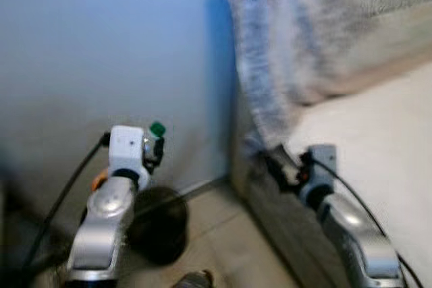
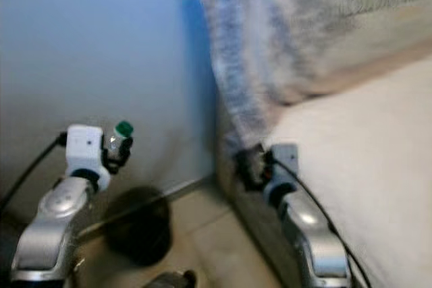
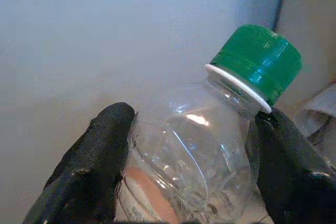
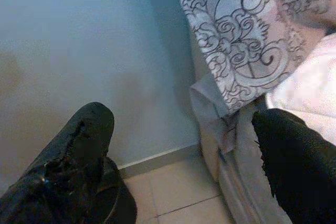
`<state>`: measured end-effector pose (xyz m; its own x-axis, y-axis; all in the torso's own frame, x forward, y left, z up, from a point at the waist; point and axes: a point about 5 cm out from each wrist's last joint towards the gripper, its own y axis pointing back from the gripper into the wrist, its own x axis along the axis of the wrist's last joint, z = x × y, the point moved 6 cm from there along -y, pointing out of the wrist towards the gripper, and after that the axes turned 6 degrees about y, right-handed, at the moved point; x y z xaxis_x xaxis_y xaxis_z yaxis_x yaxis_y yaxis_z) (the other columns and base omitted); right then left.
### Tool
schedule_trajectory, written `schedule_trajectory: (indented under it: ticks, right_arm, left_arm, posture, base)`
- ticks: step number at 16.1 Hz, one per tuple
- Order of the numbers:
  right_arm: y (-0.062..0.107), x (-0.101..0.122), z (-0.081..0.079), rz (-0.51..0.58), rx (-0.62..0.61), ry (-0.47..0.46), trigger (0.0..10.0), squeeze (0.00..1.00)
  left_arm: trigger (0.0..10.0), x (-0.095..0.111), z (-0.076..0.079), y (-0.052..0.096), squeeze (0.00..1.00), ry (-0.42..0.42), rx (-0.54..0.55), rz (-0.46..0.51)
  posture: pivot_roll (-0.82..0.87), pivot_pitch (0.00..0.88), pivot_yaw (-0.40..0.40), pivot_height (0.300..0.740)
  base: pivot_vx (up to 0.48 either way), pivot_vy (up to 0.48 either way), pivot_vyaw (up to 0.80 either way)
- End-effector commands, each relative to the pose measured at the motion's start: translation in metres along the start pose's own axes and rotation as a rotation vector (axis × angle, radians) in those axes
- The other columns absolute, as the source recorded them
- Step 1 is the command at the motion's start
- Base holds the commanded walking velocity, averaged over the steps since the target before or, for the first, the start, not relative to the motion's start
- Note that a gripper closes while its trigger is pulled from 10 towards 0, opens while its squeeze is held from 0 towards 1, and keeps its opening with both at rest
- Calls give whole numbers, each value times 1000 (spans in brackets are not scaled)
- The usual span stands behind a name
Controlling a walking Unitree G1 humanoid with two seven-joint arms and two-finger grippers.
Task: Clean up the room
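My left gripper (image 3: 189, 156) was clamped on the clear bottle (image 3: 194, 150), green cap (image 3: 257, 61) pointing to one o'clock, near the blue wall (image 1: 101, 45); my right gripper (image 4: 184, 166) hung with fingers apart beside the sofa (image 1: 378, 146)

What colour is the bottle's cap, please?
Green; the cap shows best in the left wrist view.
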<state>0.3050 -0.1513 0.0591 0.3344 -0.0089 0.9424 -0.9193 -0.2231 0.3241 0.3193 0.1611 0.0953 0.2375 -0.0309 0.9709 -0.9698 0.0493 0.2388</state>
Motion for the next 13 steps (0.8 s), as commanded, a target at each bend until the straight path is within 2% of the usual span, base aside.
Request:
schedule_trajectory:
  ticks: [1, 5, 7, 10, 13]
  right_arm:
    - [-2, 2, 0, 11, -10, -26, 10000, 0]
    - [-3, 6, -5, 40, -20, -29, 10000, 0]
    - [-4, 9, -12, 60, 0, -8, 10000, 0]
    - [-7, 10, -18, 63, 16, 68, 10000, 0]
    - [-11, 10, -16, 61, -9, 97, 10000, 0]
  left_arm:
    - [10000, 8, 3, -1, 0, -48, -5, 27]
    - [10000, 13, -3, -2, 0, -90, 5, 47]
    - [10000, 21, -2, -6, 0, -93, -9, 82]
    - [10000, 23, 4, -10, 0, -84, -30, 84]
    - [10000, 19, 4, -9, 0, -75, -20, 80]
  posture:
    - [189, 0, 23, 740]
    - [188, 0, 58, 740]
    - [175, 0, 81, 740]
    - [170, 0, 87, 740]
    - [181, 0, 67, 740]
  base:
    - [0, 0, 788]
    - [0, 0, 788]
    - [0, 0, 244]
    - [0, -444, 0]
    - [0, -480, 0]
